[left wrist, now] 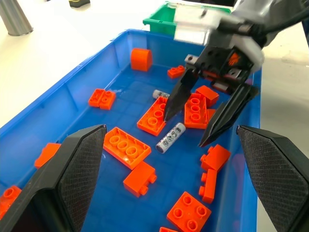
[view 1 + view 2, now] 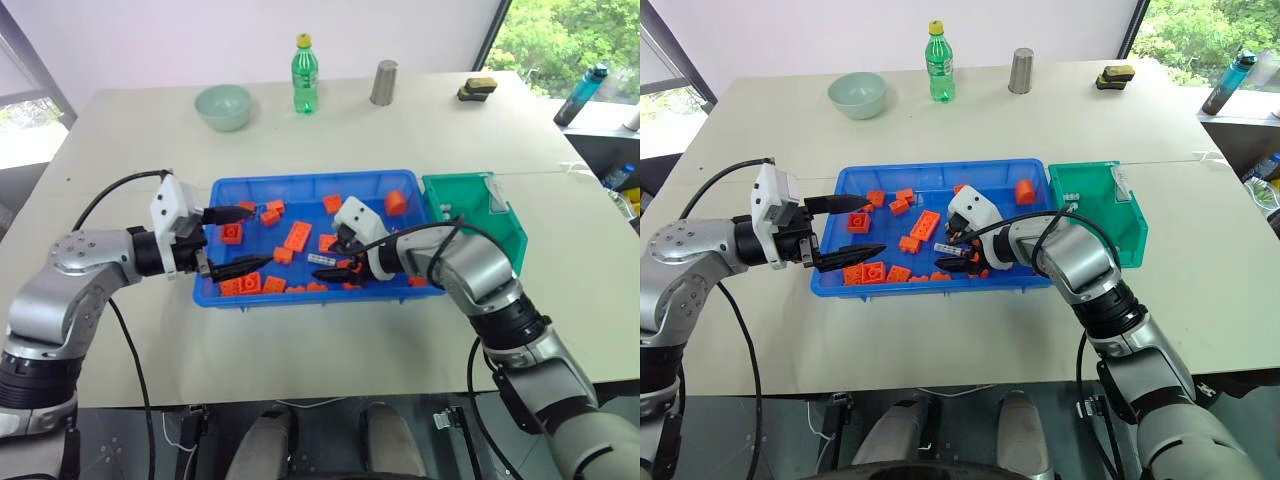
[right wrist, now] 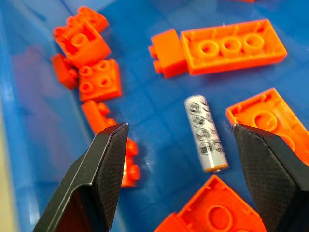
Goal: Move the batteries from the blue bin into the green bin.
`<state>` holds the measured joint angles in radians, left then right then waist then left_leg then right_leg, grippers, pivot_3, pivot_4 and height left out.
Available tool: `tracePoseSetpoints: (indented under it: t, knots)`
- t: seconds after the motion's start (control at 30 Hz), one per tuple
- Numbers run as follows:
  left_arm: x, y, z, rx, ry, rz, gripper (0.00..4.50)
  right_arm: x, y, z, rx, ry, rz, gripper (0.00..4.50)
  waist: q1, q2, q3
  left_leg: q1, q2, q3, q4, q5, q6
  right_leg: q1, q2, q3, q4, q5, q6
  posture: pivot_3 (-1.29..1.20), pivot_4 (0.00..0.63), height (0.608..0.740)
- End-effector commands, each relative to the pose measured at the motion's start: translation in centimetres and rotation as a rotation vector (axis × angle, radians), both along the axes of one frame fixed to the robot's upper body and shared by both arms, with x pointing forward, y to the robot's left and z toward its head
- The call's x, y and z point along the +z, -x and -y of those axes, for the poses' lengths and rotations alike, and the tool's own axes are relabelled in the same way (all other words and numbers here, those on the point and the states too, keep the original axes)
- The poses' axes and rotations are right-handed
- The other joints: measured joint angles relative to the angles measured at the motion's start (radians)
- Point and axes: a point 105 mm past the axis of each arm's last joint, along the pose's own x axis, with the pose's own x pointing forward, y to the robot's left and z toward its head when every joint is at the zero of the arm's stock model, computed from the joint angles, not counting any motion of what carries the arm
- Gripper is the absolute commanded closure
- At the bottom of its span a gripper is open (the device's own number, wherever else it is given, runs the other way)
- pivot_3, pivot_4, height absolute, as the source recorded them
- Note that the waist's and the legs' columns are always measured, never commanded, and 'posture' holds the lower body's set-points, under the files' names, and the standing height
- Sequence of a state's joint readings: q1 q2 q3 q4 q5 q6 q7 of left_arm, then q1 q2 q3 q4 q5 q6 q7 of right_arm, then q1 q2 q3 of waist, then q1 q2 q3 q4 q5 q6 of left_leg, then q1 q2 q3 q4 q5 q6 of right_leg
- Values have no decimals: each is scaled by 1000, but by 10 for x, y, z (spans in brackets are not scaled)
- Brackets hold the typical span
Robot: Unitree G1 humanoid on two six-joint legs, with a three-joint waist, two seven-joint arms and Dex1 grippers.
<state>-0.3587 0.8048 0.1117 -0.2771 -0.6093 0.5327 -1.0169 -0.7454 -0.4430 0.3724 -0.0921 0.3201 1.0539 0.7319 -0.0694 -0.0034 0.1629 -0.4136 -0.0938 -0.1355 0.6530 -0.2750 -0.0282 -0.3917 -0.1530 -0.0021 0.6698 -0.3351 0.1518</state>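
Silver-grey and about finger-length, the battery (image 3: 206,133) lies flat on the floor of the blue bin (image 2: 310,182), low of centre in the left eye frame, its printed round marks facing up. Orange bricks (image 3: 232,46) crowd it on several sides, one wedged just beside its lower end. A second battery (image 1: 160,94) rests farther back, partly tucked against a brick.

The right tool (image 1: 206,112) hangs above the near battery, released, its two black fingers spread wide and straddling it without touching. The left tool (image 2: 232,240) hovers over the bin's left edge, also released and holding nothing.

The risk, as I judge it: the cylinder may roll aside as the fingers close, or a finger may land on a neighbouring brick and pinch that along with it. The green bin (image 2: 505,236) sits at the right of the frame, touching the blue bin's end wall, a couple of batteries seemingly already inside.
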Motion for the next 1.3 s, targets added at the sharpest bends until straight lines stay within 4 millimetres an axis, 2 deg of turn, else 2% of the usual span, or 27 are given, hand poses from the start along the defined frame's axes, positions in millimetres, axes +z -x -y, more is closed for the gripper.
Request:
tracePoseSetpoints:
  t: [0.03,0.1,0.17,0.27,0.37,0.4,0.5,0.57,0.63,0.67,0.7,0.73,0.77,0.8,0.9,0.93,0.97,1.0,1.07,1.13,1.2,1.3]
  knots:
    - [13,4,0,-15,-9,54,0,-9,-6,-5,6,11,13,989,0,0,0,0,0,0,0,0,0,0,0,0,0,0,0,0,150,727]
    - [14,5,0,-23,-11,53,0,-19,-9,-5,6,31,4,989,0,0,0,0,0,0,0,0,0,0,0,0,0,0,0,0,150,727]
    - [14,6,0,-33,-16,52,0,-25,-11,-4,13,45,3,1512,0,0,0,0,0,0,0,0,0,0,0,0,0,0,0,0,150,727]
    - [13,9,0,-50,-26,50,0,-27,-12,-4,27,53,13,2712,0,-1,-1,1,0,0,0,0,0,1,0,0,0,0,0,0,150,727]
    - [11,12,1,-85,-38,32,0,-18,-10,-5,34,32,18,4250,0,-1,-1,1,0,0,0,0,0,1,0,0,0,0,0,0,150,727]
    - [10,13,1,-98,-43,26,0,-13,-9,-5,37,20,22,4448,0,-1,-1,1,0,0,0,0,0,1,0,0,0,0,0,0,150,727]
    - [8,16,2,-134,-56,16,0,11,-5,-4,27,-57,13,4448,1,-1,0,1,0,0,0,0,0,1,0,0,0,0,0,0,150,727]
    - [8,15,3,-142,-57,19,0,40,-4,0,1,-152,10,4448,2,-1,0,1,0,0,0,0,0,1,0,0,0,0,0,0,150,727]
    - [8,12,3,-143,-53,22,0,75,-7,12,-51,-248,32,4448,2,-1,0,1,0,0,0,0,0,1,0,0,0,0,0,0,150,727]
    - [8,11,3,-144,-51,22,0,93,-10,25,-96,-291,55,4448,3,0,0,1,0,0,0,0,0,1,0,0,0,0,0,0,150,727]
    - [8,11,4,-150,-47,20,0,111,-15,50,-176,-324,86,4448,4,0,0,0,0,0,0,0,0,1,0,0,0,0,0,0,150,727]
    - [8,11,5,-155,-43,18,0,122,-18,73,-250,-344,109,4448,10,0,0,0,0,0,0,0,0,1,0,0,0,0,0,0,150,727]
    - [8,11,5,-159,-41,17,0,129,-19,88,-297,-355,121,4448,18,0,0,0,-1,0,0,0,0,1,0,0,0,0,0,0,150,727]
    - [10,11,7,-162,-23,12,0,130,-19,112,-365,-319,152,4448,24,-1,-1,0,-1,-1,0,0,0,2,-1,0,0,0,0,0,150,727]
    - [14,9,12,-169,14,2,0,125,-15,156,-482,-226,189,4448,30,-2,-1,0,-1,-1,0,0,1,2,-1,-1,-1,0,0,0,150,727]
    - [15,9,12,-171,19,2,0,123,-14,165,-507,-211,186,4448,27,-2,-1,0,-1,-1,0,0,1,3,-1,-1,-1,0,0,0,150,727]
    - [15,8,15,-181,17,7,0,117,-10,183,-563,-180,180,4448,25,-2,-1,0,-1,0,0,0,1,2,-1,0,-1,0,0,0,150,727]
    - [15,7,17,-190,15,9,0,112,-7,195,-599,-156,170,4448,23,-2,-1,0,-1,2,0,0,1,2,-1,0,-1,0,0,0,150,727]
    - [14,6,19,-201,12,11,0,104,-2,204,-620,-119,168,4448,21,-1,-1,0,0,3,0,0,1,2,-1,0,0,0,0,0,150,727]
    - [15,3,21,-203,13,16,0,96,-1,202,-615,-86,175,3368,14,-1,-1,0,1,4,0,0,1,2,0,1,0,0,0,0,150,727]
    - [15,1,23,-206,14,21,0,92,-3,201,-605,-51,192,2564,9,-1,-1,0,1,4,0,0,1,2,0,0,0,0,0,0,150,727]
    - [16,0,24,-210,14,26,0,97,-7,195,-572,-21,243,1029,7,-1,-1,0,1,4,0,0,1,2,0,0,0,0,0,0,150,727]
